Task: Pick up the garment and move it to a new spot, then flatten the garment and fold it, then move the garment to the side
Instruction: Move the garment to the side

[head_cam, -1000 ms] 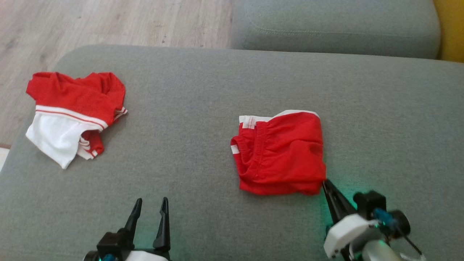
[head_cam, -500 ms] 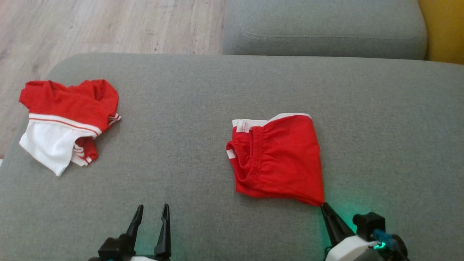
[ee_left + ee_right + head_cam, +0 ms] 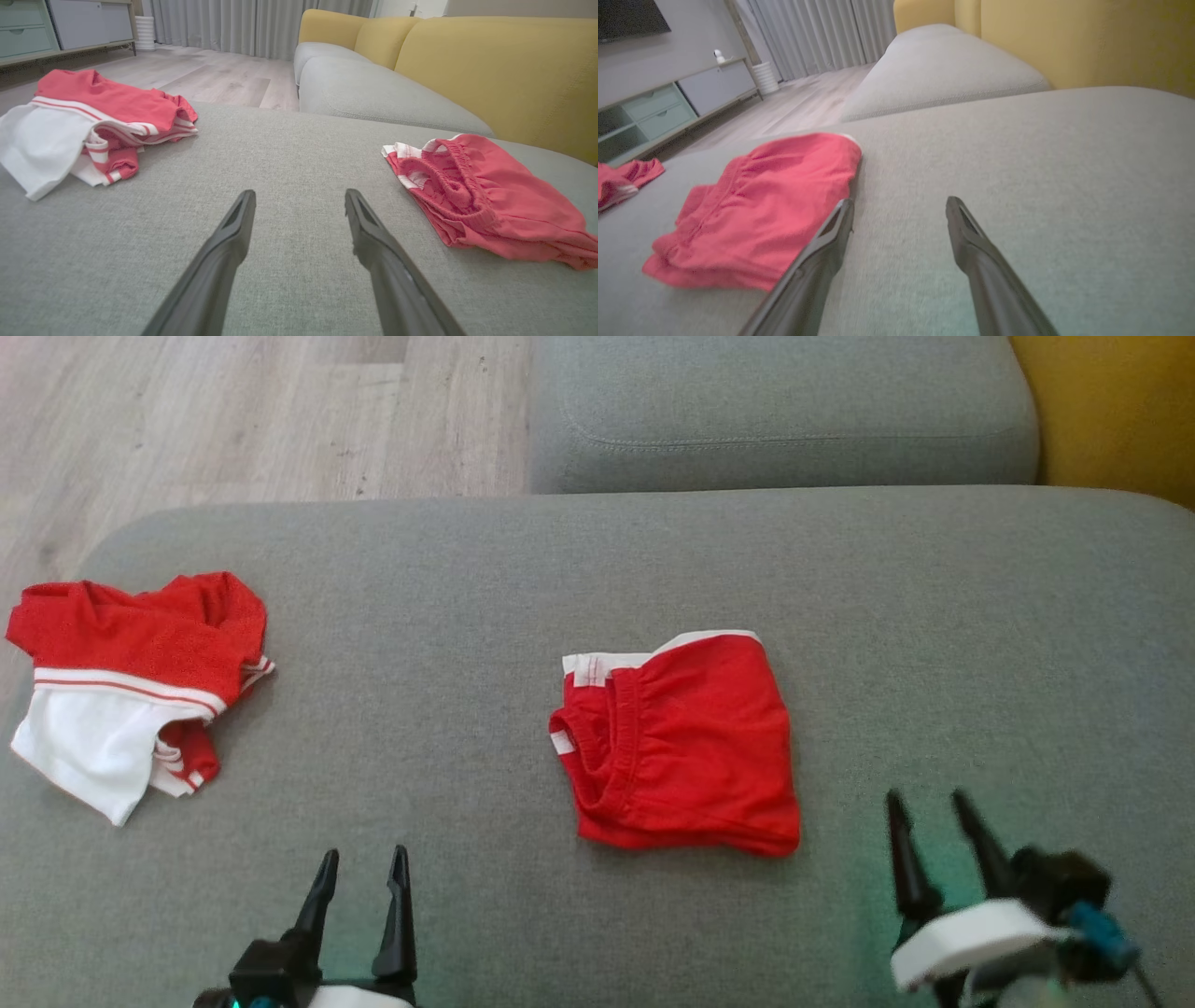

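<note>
The red shorts (image 3: pixel 686 756) lie folded near the middle of the grey sofa seat (image 3: pixel 467 579), resting flat with nothing gripping them. No writing can be read on them. A small white patch sits at the waistband's left end, too small to tell whether it is a label or trim, and a white band edges the far side.

The gathered elastic waistband faces the robot's left and runs from near to far, leaning slightly. The smooth folded side faces the robot's right. The stack is close to square, so its long axis is hard to tell.

The right gripper (image 3: pixel 926 795) hangs low over the seat just off the shorts' near right corner, apart from the cloth, its fingers spread and empty. In the right wrist view the right gripper (image 3: pixel 901 201) points past the shorts (image 3: pixel 761 214), which lie to that view's left. The left gripper (image 3: pixel 364 852) hovers over bare seat to the near left, fingers likewise spread with nothing between them.

A second red-and-white garment (image 3: pixel 121 700) lies crumpled at the seat's far left edge, well apart from the shorts. Beyond the seat are another grey cushion (image 3: pixel 775 420), a yellow backrest (image 3: pixel 1111 411) and a wooden floor (image 3: pixel 233 420). Bare grey fabric lies between each gripper and the shorts.
</note>
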Robot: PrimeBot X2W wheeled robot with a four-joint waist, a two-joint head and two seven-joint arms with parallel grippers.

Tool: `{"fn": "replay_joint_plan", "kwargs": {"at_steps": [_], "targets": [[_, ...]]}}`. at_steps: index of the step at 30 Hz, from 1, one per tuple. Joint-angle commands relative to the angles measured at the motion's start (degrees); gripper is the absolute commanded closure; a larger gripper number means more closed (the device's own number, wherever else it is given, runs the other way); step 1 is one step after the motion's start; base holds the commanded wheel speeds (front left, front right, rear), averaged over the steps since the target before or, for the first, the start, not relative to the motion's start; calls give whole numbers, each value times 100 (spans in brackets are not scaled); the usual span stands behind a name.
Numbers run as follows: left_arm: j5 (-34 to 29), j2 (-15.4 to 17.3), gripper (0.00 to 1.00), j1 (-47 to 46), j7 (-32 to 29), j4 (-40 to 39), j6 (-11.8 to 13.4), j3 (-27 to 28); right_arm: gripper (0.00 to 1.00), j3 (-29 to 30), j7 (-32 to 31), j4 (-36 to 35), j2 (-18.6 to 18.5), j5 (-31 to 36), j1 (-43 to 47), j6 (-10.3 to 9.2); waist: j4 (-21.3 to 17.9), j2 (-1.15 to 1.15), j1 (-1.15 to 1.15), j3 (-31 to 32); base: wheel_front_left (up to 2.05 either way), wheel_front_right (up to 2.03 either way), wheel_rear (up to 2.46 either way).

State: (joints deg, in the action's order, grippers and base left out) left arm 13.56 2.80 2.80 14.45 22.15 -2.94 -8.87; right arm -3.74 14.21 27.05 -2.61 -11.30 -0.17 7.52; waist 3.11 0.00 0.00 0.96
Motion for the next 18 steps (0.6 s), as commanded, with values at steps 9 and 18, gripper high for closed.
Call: {"fn": "replay_joint_plan", "kwargs": {"at_steps": [9,18], "targets": [[-410,8,0,-164,55,-352,56,334,0,132,79,-114,-27,-150,-713,-3,-80,0,0,53,0,0,0],[-274,8,0,-196,55,-353,67,122,0,-286,79,185,-27,-408,-927,-3,-16,0,0,-113,0,0,0]]}}
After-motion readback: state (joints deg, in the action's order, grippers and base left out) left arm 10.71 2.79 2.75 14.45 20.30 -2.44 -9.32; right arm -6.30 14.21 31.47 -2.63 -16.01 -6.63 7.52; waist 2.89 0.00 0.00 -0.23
